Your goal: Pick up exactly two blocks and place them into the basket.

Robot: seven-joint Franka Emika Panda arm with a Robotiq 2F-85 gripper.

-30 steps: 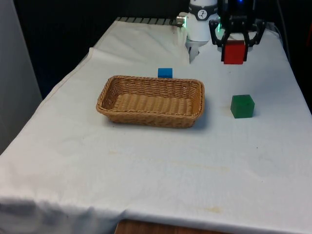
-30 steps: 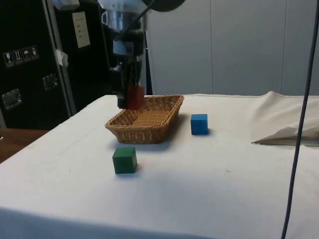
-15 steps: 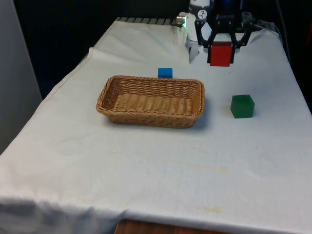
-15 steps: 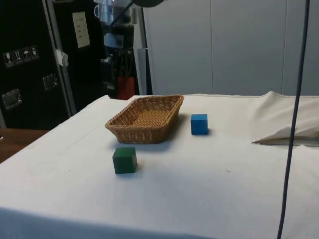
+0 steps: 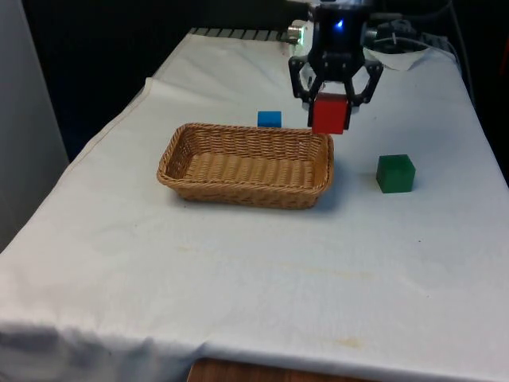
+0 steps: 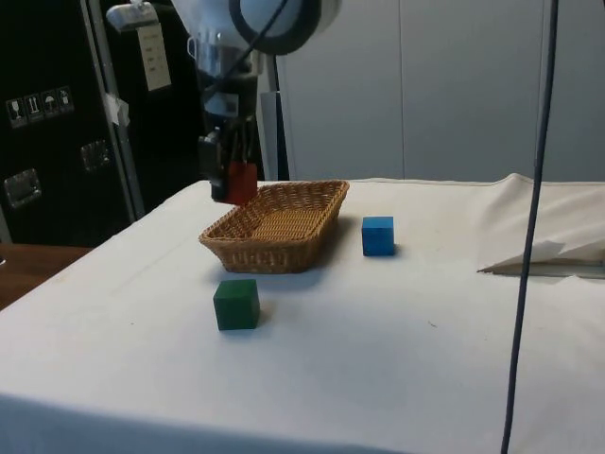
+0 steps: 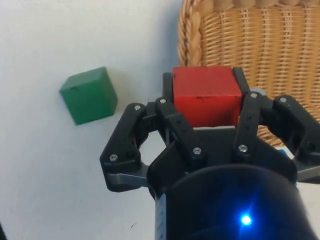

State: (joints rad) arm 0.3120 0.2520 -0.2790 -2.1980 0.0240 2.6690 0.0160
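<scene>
Table: the white cloth [image 5: 238, 263] is carrying the basket [image 5: 246, 165], a green block [image 5: 395, 173] and a blue block [image 5: 270, 118].
Gripper: you are seeing the gripper [image 5: 331, 113] clenching the red block [image 5: 330, 114].
Change: it is coming from beyond the green block to the basket's right rim, in the front view.
Meaning: the first drop is getting near.

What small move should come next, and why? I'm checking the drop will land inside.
Probably carry the red block a little further over the wicker basket before releasing. The claw holds it above the basket's rim nearest the green block, not yet over the middle, so a drop could clip the rim.
</scene>
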